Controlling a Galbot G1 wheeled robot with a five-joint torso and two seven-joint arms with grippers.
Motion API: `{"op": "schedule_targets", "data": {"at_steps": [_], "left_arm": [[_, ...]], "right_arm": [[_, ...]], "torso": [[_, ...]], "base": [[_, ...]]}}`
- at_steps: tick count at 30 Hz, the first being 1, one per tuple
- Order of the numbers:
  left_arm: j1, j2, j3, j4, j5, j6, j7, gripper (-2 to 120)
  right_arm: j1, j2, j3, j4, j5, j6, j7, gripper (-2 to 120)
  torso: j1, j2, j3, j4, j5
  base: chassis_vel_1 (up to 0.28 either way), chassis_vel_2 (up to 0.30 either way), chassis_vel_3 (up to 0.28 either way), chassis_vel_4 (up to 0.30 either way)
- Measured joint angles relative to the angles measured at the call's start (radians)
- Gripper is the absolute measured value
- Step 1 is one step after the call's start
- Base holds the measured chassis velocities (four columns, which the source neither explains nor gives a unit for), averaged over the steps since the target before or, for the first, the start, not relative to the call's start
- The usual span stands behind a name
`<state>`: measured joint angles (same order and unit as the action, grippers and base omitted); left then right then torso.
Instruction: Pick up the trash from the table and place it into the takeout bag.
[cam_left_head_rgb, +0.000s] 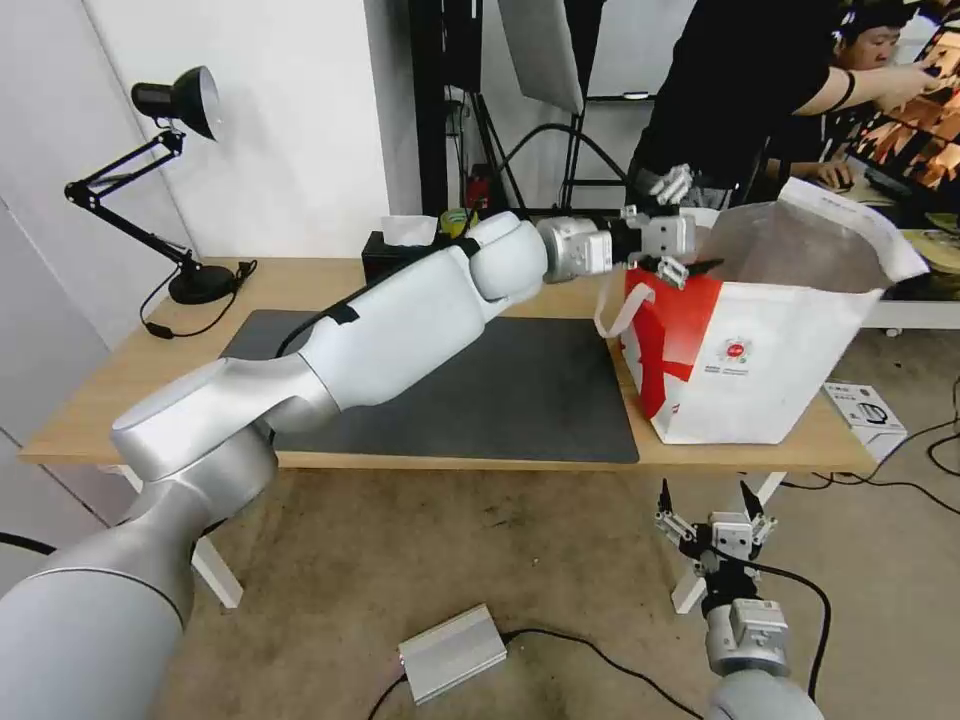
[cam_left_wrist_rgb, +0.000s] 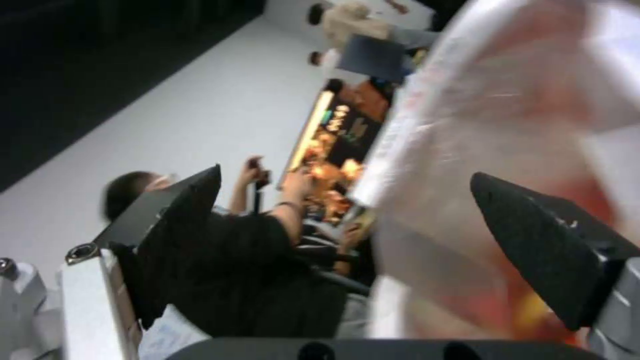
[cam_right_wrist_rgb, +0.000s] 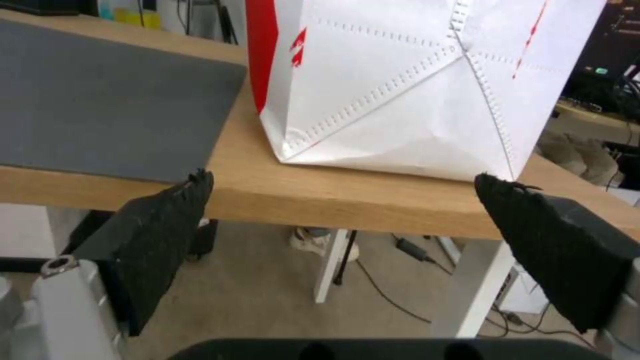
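The head view is evenly lit by soft indoor light and mostly sharp; shadows under the worktop (cam_left_head_rgb: 450, 290) are faint and diffuse. The white wall (cam_left_head_rgb: 290, 120) at the back is bright without burning out, and straight lines bow slightly near the frame's edges. The left wrist view is smeared throughout: the bag (cam_left_wrist_rgb: 507, 150) beside its tool (cam_left_wrist_rgb: 343, 200) is a pale, washed-out blur, and the background screen (cam_left_wrist_rgb: 340, 150) glows orange. The right wrist view is clear and evenly lit.
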<state>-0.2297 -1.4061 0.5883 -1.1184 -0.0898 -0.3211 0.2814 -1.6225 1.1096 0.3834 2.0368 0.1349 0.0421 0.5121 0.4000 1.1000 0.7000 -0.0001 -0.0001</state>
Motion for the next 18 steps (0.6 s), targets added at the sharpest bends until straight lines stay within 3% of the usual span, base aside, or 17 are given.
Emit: {"op": "schedule_targets", "data": {"at_steps": [9, 14, 18], "left_arm": [[-0.055, 0.054, -0.110, 0.012, -0.044, 0.029, -0.045, 100], [-0.068, 0.130, -0.155, 0.001, -0.119, 0.078, -0.076, 100], [-0.049, 0.254, -0.200, -0.057, -0.198, 0.135, -0.108, 100]], "right_arm": [[0.005, -0.001, 0.000, 0.003, 0.001, -0.002, 0.000, 100], [0.006, -0.003, 0.002, 0.007, 0.003, -0.004, 0.000, 100], [0.006, -0.011, 0.012, 0.010, 0.006, -0.004, 0.000, 100]], "torso": [[0.000, 0.000, 0.000, 0.0000, 0.0000], [0.000, 0.000, 0.000, 0.0000, -0.0001], [0.000, 0.000, 0.000, 0.0002, -0.0003]], "base": [[0.000, 0.000, 0.000, 0.000], [0.000, 0.000, 0.000, 0.000], [0.000, 0.000, 0.000, 0.000]]}}
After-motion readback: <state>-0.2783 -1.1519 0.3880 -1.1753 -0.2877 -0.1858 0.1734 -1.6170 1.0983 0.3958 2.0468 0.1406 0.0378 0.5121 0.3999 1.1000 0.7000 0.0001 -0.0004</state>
